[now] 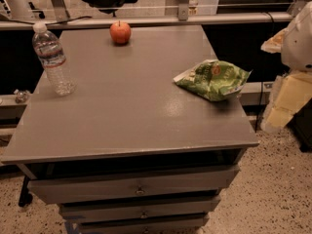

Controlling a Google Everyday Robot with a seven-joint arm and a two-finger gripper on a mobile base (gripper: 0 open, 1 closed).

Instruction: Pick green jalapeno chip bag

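A flat grey worktop with a smooth, faintly glossy top sits on a cabinet with three grey drawers stacked under its near edge, each with a small knob in the middle. The floor around it is pale, speckled stone. A light metal rail runs across behind the far edge.

The green jalapeno chip bag lies flat on the right side of the worktop, close to its right edge and about midway between near and far. It is crinkly and puffy, with lighter green patches, a white border and a small round orange-red mark on top.

A round red-orange apple stands at the far edge, near the middle. A clear plastic water bottle with a white cap and ribbed sides stands upright at the far left.

The gripper, pale cream and blocky, hangs at the right of the scene, off the worktop and apart from the bag; its fingers are wide apart.
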